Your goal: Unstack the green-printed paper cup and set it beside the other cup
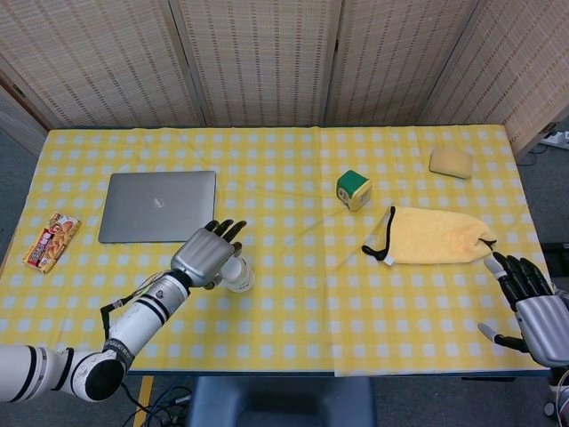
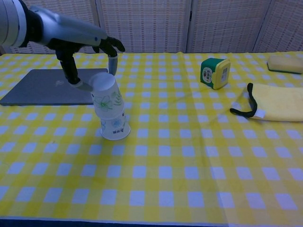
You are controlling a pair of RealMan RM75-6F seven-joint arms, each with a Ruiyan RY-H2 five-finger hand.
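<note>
From the head view, your left hand [image 1: 207, 253] sits over the cups near the front-left of the desk [image 1: 293, 302], just in front of the laptop [image 1: 158, 205], and it covers only the left edge of the stack, so most of the white cups shows beside the fingers. Your right hand [image 1: 532, 301] hangs off the desk's right edge with fingers spread and nothing in it, near the yellow pouch [image 1: 433, 236] but not touching it. From the chest view the picture is clearer: your left hand [image 2: 85, 47] pinches the top of the green-printed paper cup [image 2: 105, 96] between thumb and a finger, the other fingers fanned out above. That cup is upside down, tilted, and raised partway off the other cup [image 2: 115, 128], which stands upside down on the cloth; the two overlap, so the lower rim of the lifted cup looks not yet clear of the one beneath. I judge the unstacking as begun but unfinished: you have the grip and part of the lift, and what is left is to pull it free, carry it sideways and set it down next to the other cup.
</note>
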